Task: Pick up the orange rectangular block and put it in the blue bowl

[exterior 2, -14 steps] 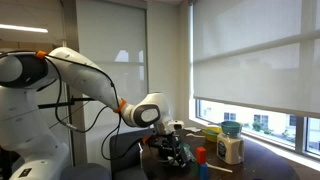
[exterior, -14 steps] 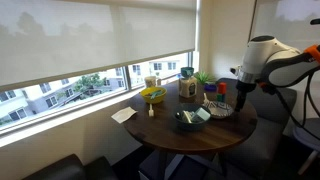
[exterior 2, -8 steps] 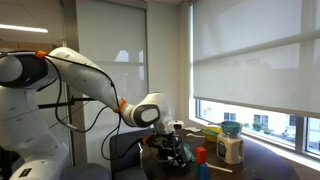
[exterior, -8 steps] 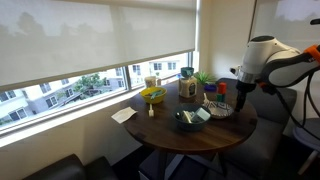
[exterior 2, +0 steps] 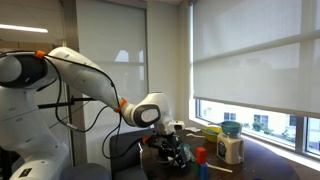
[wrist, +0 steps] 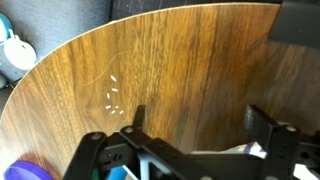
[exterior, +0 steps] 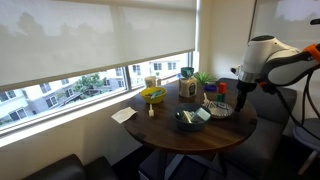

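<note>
**Pincer open over bare desk — block not yet in the wrist view**

Your pincer [wrist: 195,118] stands with jaws spread and empty above bare wood of the desk [wrist: 180,60]. The orange rectangular block [exterior 2: 200,155] stands upright near the desk edge closest to the arm, beside the multicoloured plate [exterior: 228,112]. The blue bowl [exterior: 181,122] sits near the edge away from the window and seems to hold something pale, too small to identify. The yellow bowl [exterior: 146,96] is at the window edge and I cannot make out its contents. Risks as I judge them: you cannot see the block from the wrist, so a blind descent could tip it or clip the plate rim. The plate crowds the approach. At release, a high drop could bounce off whatever lies in the bowl — lower first.
</note>
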Action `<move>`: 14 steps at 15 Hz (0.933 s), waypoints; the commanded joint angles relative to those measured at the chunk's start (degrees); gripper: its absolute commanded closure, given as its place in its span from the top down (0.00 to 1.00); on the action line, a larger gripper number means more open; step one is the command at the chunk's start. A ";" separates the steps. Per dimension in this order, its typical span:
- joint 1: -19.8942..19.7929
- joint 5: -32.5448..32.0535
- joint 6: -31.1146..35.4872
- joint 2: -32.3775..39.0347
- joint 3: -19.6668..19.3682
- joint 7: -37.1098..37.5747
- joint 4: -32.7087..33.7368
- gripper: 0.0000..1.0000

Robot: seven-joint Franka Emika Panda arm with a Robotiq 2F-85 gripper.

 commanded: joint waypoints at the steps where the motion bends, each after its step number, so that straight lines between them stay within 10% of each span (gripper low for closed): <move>1: 1.13 7.09 -6.57 -3.20 -4.17 -7.32 1.16 1.00; 14: 0.50 18.84 2.92 -3.34 -12.25 -3.88 11.98 1.00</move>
